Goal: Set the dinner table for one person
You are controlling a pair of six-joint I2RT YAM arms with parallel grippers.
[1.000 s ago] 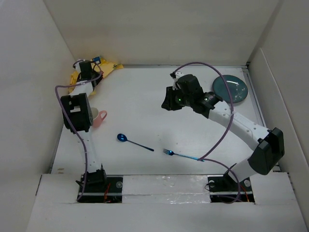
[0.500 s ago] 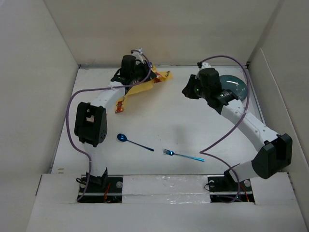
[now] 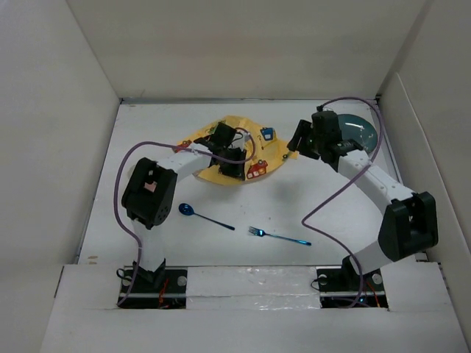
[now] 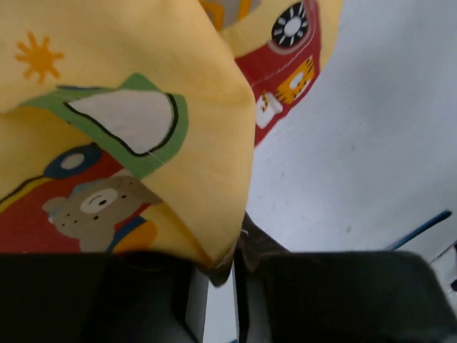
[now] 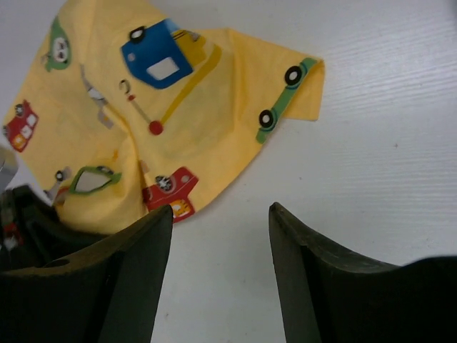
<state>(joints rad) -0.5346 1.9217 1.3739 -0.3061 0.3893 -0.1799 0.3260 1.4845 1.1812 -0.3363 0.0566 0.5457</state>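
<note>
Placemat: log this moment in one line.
left gripper: shut on placemat | right gripper: open | placemat: crumpled, mid-table | blue spoon, blue fork: not gripped

Soft cloth placemat (image 3: pixel 274 153), matte dinner table (image 3: pixel 162 121)

I see the white dinner table (image 3: pixel 162 125) carrying a rumpled yellow placemat (image 3: pixel 272 154) mid-far, teal plate (image 3: pixel 364 132) far right. Blue spoon (image 3: pixel 202 215) and fork (image 3: pixel 280 236) lie near, apart.
</note>
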